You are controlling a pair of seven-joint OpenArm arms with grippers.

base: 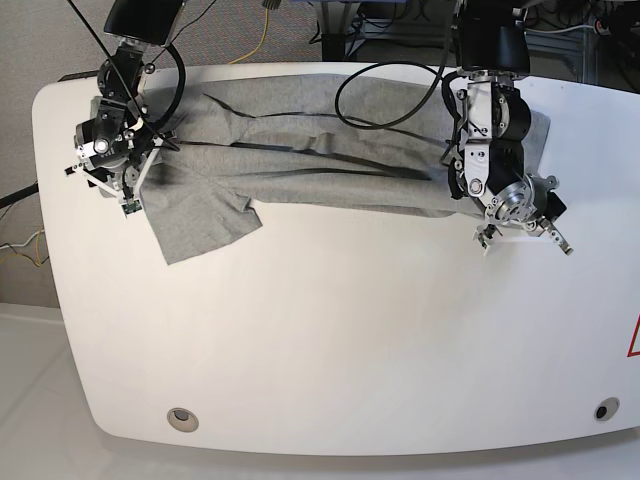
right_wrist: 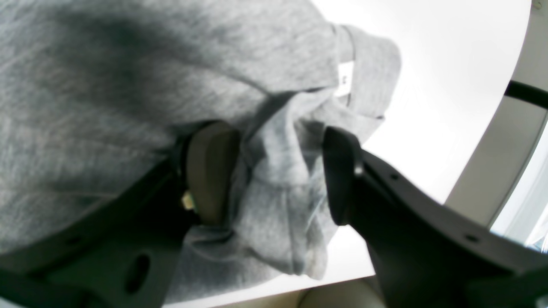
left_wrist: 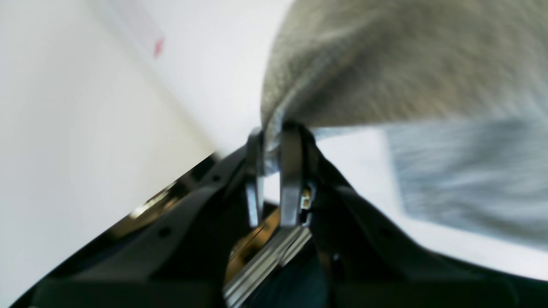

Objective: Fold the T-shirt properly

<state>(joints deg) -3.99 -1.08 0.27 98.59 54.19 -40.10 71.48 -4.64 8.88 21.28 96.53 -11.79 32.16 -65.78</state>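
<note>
T-shirt (base: pixel 300 165): heather-grey knit cloth, matt, soft and creased; finely flecked weave close to my cameras. A small white fabric label sits at its collar.
Tabletop (base: pixel 350 340): white, smooth, faintly glossy.
My left gripper (left_wrist: pixel 274 141): black plastic shell, matt; fingers dark with a slight sheen, shiny metal behind them.
My right gripper (right_wrist: pixel 278 171): matt black plastic, one inner pad dull grey-brown.
Cables (base: pixel 385 70): black, smooth sheath.

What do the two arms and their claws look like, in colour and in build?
Both arms are black with silver metal joints and loose black cables looping above. The left claw has two flat dark fingers with greyish inner faces. The right claw has broad matte black fingers, drilled with small holes, and a beige pad on one.
</note>
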